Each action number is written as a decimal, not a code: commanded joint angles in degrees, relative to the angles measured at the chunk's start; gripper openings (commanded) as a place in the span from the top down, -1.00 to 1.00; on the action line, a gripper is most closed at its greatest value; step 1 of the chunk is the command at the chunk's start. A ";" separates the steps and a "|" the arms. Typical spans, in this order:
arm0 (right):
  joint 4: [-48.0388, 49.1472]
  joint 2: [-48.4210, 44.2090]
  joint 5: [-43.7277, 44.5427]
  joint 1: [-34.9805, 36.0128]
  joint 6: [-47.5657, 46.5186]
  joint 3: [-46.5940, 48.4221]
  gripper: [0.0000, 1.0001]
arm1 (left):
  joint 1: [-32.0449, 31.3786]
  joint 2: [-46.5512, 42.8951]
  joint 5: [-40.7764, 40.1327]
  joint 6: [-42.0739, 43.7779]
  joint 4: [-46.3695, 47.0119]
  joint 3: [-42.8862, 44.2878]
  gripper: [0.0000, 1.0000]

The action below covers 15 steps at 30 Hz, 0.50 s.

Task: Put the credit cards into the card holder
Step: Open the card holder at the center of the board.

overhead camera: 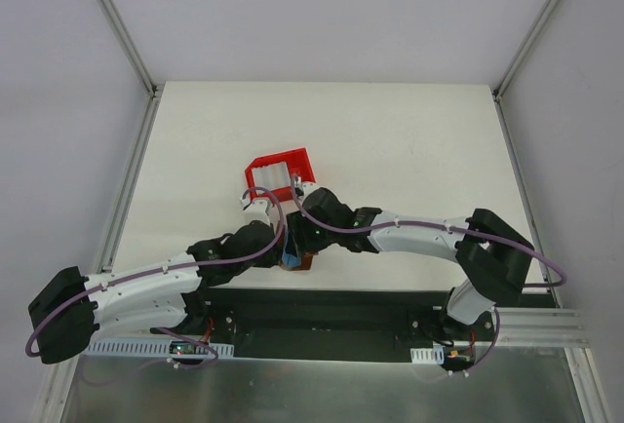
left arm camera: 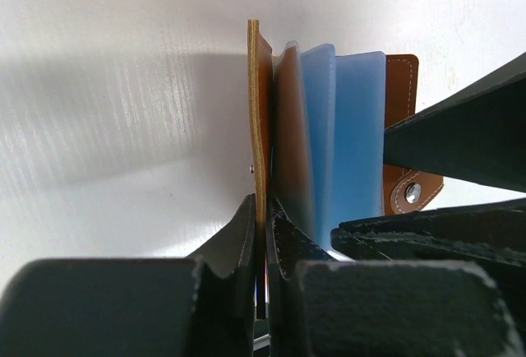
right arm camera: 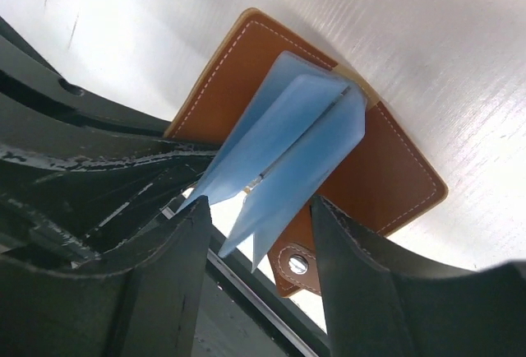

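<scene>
Pinching the wallet (right arm camera: pixel 238 69) upright near the table (overhead camera: pixel 409 150) front edge: left gripper (left arm camera: pixel 261 238) narrow on the brown cover. Right gripper (right arm camera: pixel 261 209) fingers wide, straddling the fanned blue sleeves (right arm camera: pixel 288 135). Clamp mustn't slip; open one sleeve, feed the card square. Can't tell if any sleeve is loaded. Farther back, red tray (overhead camera: pixel 302 162) shows a pale card (overhead camera: pixel 276 176); count unclear.

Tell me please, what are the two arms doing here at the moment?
The left gripper pinches one brown cover of the card holder, holding it open. The right gripper stands open around its blue inner sleeves. I see no card in either gripper; pale cards seem to lie in the red tray behind.
</scene>
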 commanded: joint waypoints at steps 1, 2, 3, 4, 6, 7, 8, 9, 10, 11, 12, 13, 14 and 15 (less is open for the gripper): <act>0.93 0.54 -0.52 0.56 0.14 0.70 -0.08 | -0.24 -0.74 -1.70 0.30 -0.44 0.09 1.00; 0.93 0.37 -0.69 0.73 0.23 0.52 -0.08 | -0.24 -0.74 -1.88 0.21 -0.44 0.00 1.00; 2.58 0.19 -1.13 0.74 0.31 0.26 -0.09 | -0.33 -0.56 -2.06 -0.05 -0.44 -0.18 1.00; 3.29 -0.16 -1.65 0.82 0.40 -0.01 -0.10 | -0.33 -0.56 -2.41 -0.49 -0.44 -0.35 1.00; 4.00 -0.86 -1.75 0.82 0.75 -0.10 -0.11 | -0.33 0.05 -2.93 -1.28 -0.79 -0.88 1.00; 4.35 -1.39 -1.75 0.91 0.67 0.08 -0.11 | -0.33 0.49 -3.20 -2.15 -0.97 -1.06 1.00; 4.36 -1.65 -1.75 1.00 0.49 0.25 -0.12 | -0.33 0.84 -3.29 -2.68 -1.23 -1.32 1.00; 4.36 -1.92 -1.49 0.91 0.40 0.43 -0.13 | -0.24 1.37 -3.46 -3.39 -1.32 -1.58 1.00; 4.36 -1.92 -1.31 1.00 0.32 0.69 -0.14 | -0.33 1.81 -3.46 -4.09 -1.58 -1.85 1.00; 3.92 -1.66 -1.22 1.00 0.05 1.13 -0.14 | -0.24 1.98 -3.38 -4.44 -1.58 -2.11 1.00; 2.78 -1.31 -1.05 0.91 -0.21 1.57 -0.14 | -0.24 2.07 -3.11 -4.71 -1.50 -2.29 1.00; 2.43 -1.04 -1.04 0.91 -0.30 1.66 -0.14 | -0.24 1.90 -3.29 -4.89 -1.58 -2.46 1.00; 2.42 -0.95 -0.87 1.00 -0.30 1.49 -0.14 | -0.24 1.72 -3.55 -4.89 -1.58 -2.55 1.00; 2.42 -1.04 -1.04 1.00 -0.21 1.22 -0.14 | -0.24 1.72 -3.90 -4.89 -1.67 -2.64 1.00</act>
